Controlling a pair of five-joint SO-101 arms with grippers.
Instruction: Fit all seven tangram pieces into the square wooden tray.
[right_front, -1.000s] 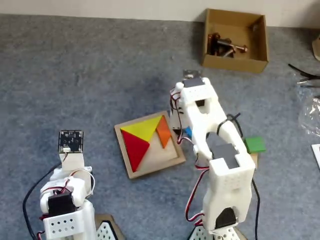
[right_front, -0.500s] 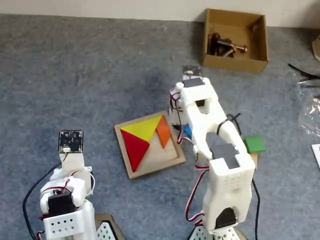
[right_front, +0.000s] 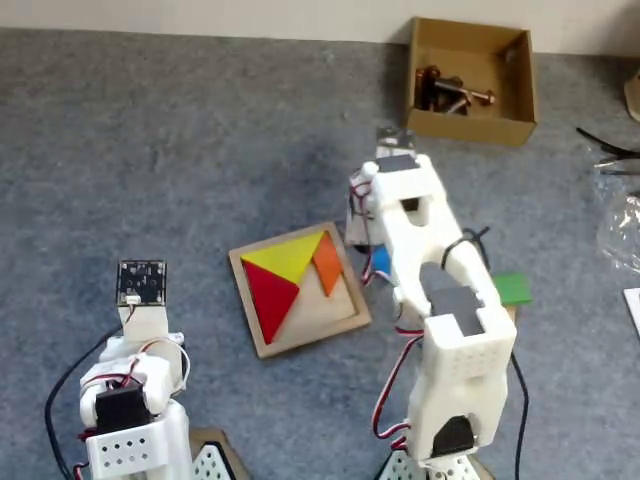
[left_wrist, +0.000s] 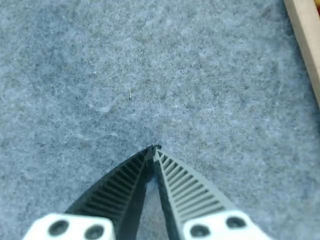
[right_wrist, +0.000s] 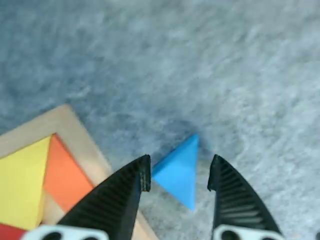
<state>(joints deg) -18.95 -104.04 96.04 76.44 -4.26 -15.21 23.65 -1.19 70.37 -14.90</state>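
Note:
The square wooden tray (right_front: 352, 318) lies mid-table, holding a yellow triangle (right_front: 285, 255), a red triangle (right_front: 270, 298) and an orange piece (right_front: 328, 262). A small blue triangle (right_front: 379, 262) rests on the carpet just off the tray's right edge, partly under the right arm (right_front: 420, 250). My right gripper (right_wrist: 179, 175) is open just above that blue triangle (right_wrist: 177, 167), one finger on each side, beside the tray corner (right_wrist: 75, 125). A green piece (right_front: 512, 288) lies farther right. My left gripper (left_wrist: 152, 150) is shut and empty over bare carpet, with the tray's edge (left_wrist: 305, 40) nearby.
A cardboard box (right_front: 470, 120) with metal parts stands at the back right. Clear plastic bags (right_front: 620, 230) lie at the right edge. The left arm (right_front: 135, 400) sits folded at the front left. Grey carpet covers the table.
The right arm has shifted slightly to the right and farther back, away from the tray, uncovering more of the blue triangle. The left arm has not moved.

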